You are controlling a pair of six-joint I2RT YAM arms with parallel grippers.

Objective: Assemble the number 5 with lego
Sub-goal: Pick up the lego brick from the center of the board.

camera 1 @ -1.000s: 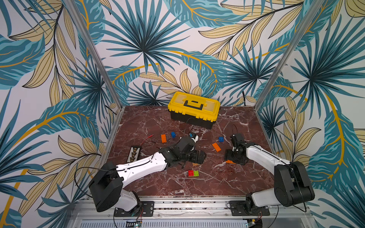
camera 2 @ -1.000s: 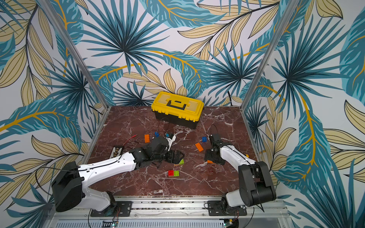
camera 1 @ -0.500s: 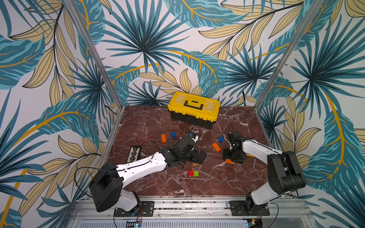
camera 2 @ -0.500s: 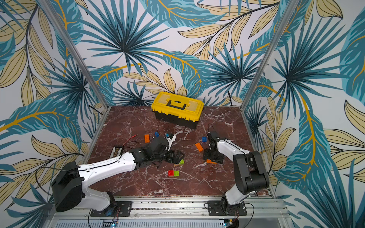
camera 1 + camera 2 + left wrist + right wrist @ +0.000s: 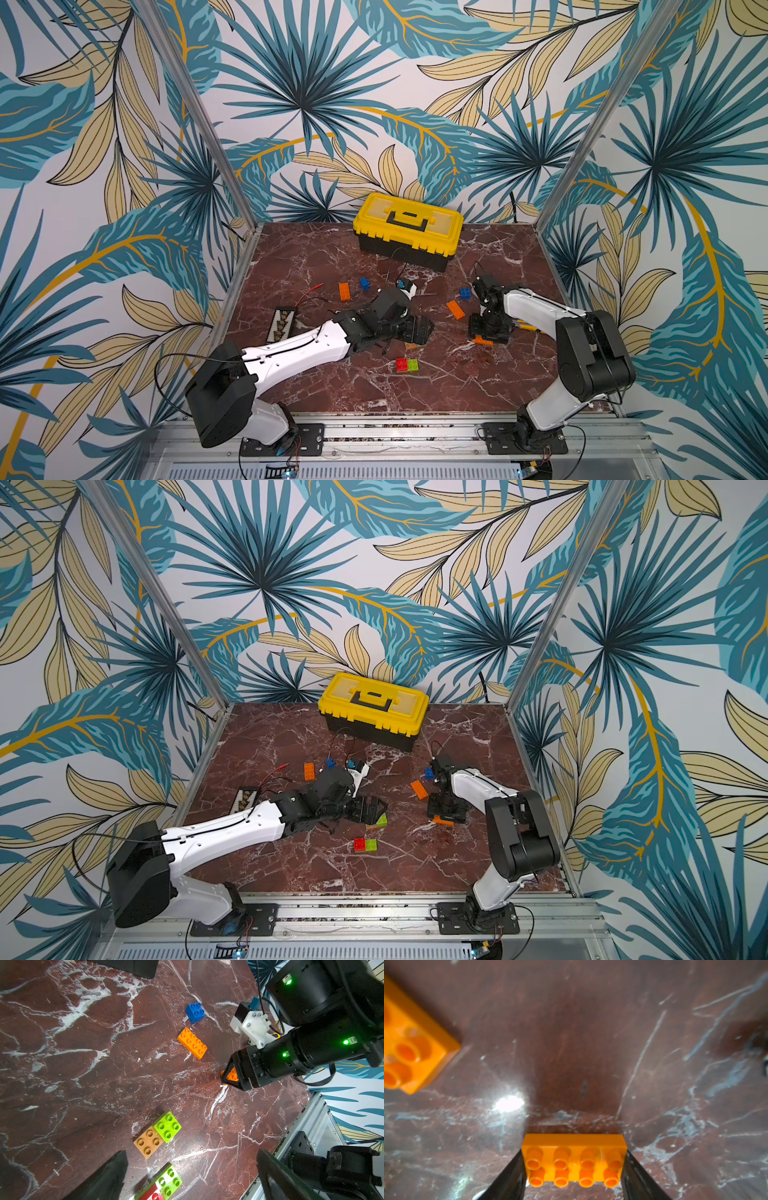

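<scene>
1. The right gripper (image 5: 574,1153) is down on the bench (image 5: 291,257), right of centre. Its fingers (image 5: 508,1176) press against the two short ends of an orange eight-stud brick (image 5: 574,1164) that lies flat, studs up.
2. Gripping it by the ends leaves both long sides free, which probably suits laying it against other pieces as one stroke of the 5.
3. Just beside it, apart, lies a second orange brick (image 5: 192,1043). A blue square brick (image 5: 195,1012) sits a little farther off.
4. The left gripper (image 5: 415,328) stands wide open and holds nothing. It hovers well above the bench near the centre, over a tan brick (image 5: 148,1142) and a lime green brick (image 5: 168,1127) that touch side by side. It looks poised to take or steady that pair.
5. Nearer the front edge, a red brick (image 5: 401,364) and another lime brick (image 5: 413,365) sit joined.
6. Far left of centre lie a third orange brick (image 5: 344,291) and a second blue brick (image 5: 365,283), well apart from the rest. No shape of a 5 shows yet, so the build seems barely begun.
7. The bench is glossy dark-red marble with white veins, and it throws glare. Bricks may well slide on it when pushed.
8. A closed yellow-and-black toolbox (image 5: 407,232) stands at the far edge. A black strip (image 5: 283,322) and a red wire (image 5: 313,289) lie at the left.
9. Leaf-patterned walls enclose the cell between aluminium posts (image 5: 199,120).
</scene>
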